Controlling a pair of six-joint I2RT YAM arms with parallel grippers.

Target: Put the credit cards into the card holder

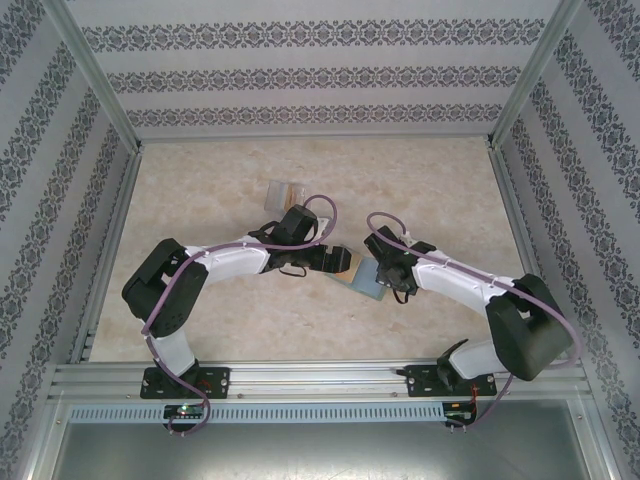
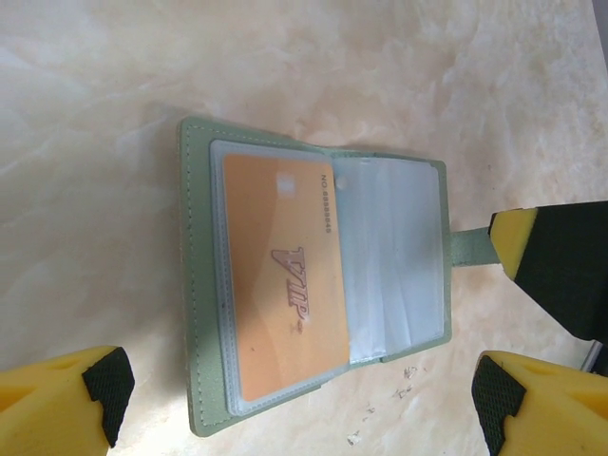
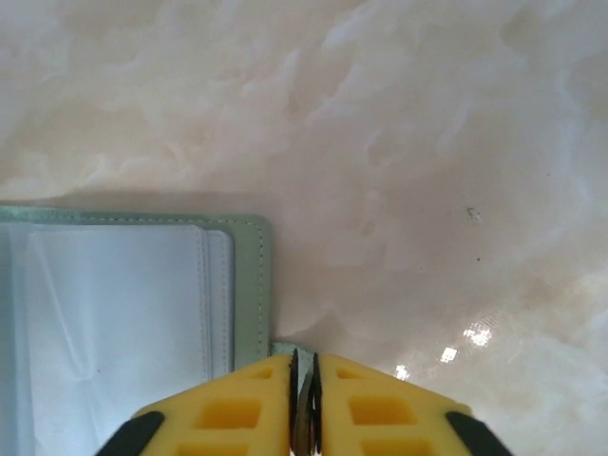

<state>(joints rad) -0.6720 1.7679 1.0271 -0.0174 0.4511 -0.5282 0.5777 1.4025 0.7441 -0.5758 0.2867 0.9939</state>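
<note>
Card [image 2: 285,275] lies in open card holder [image 2: 198,285] on table [image 2: 95,95]

The card holder [image 2: 201,285], a sage-green wallet with stitched edges, lies open like a book, flat on the pale marbled counter [image 2: 95,142], with its clear plastic sleeves [image 2: 394,256] facing up. An orange-yellow credit card [image 2: 285,275] (printed with "VIP" and a row of small digits) lies on the page at the left of the left wrist view, apparently tucked under that page's sleeve, square to the cover and covering most of it. A narrow green closing tab [image 2: 467,249] sticks out from the middle of the opposite page's outer edge.
</note>
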